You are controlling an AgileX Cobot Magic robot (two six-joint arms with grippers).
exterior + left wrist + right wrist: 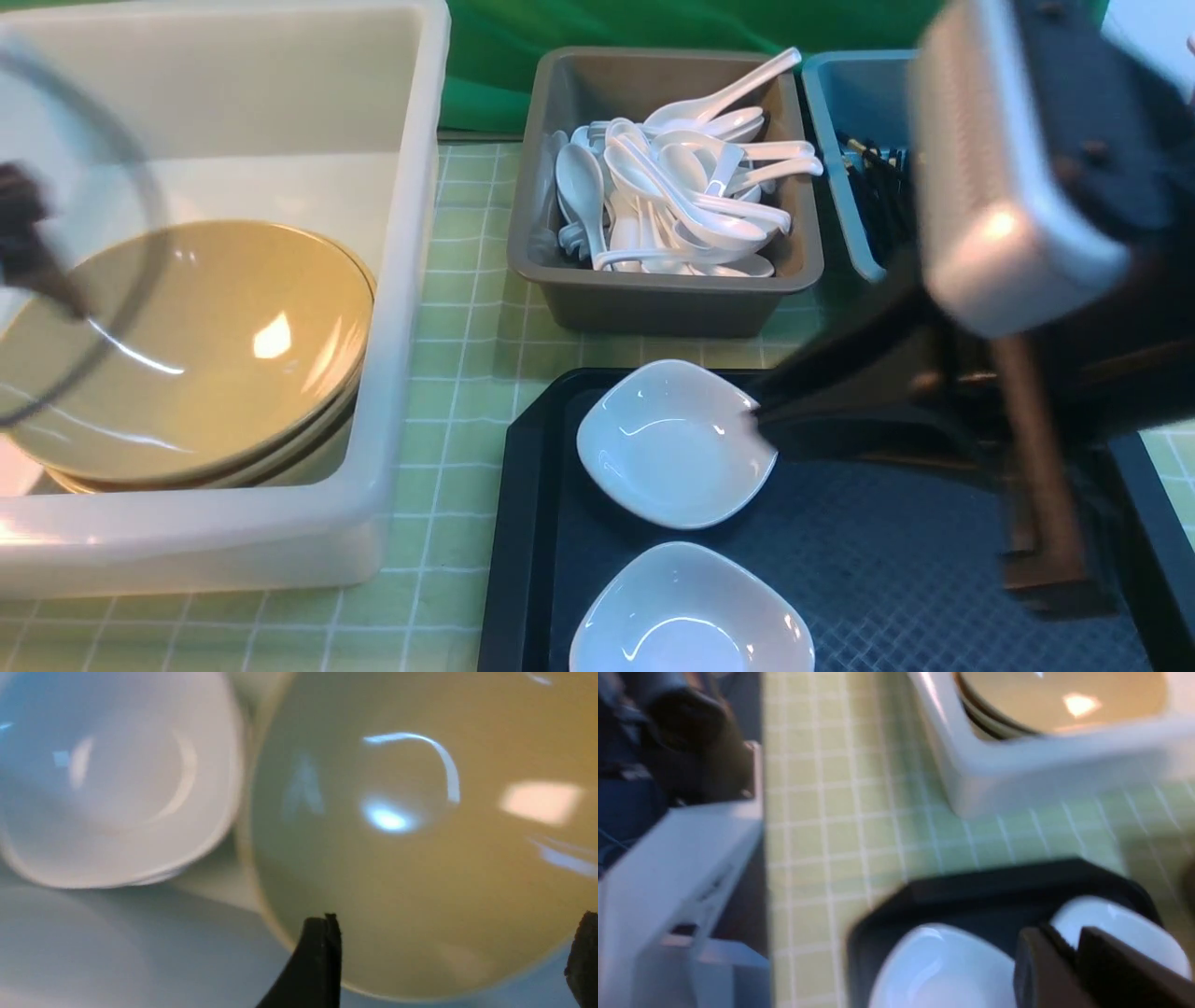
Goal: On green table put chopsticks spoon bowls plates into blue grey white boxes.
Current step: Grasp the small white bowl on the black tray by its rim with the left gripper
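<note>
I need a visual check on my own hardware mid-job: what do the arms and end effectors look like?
The right arm shows a silvery, rounded-edge housing beside black parts with small dark screws. Its end effector has dark, tapering fingers. The left end effector has black fingers with rough-looking tips. Blur hides any finer markings.

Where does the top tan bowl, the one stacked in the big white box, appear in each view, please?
Front view: left side, the bowl resting inside the big white box.
Left wrist view: filling the centre and right of the picture.
Right wrist view: upper right, cut off by the edge.
Shared landmark: the bright squarish reflection on its glossy inside.
</note>
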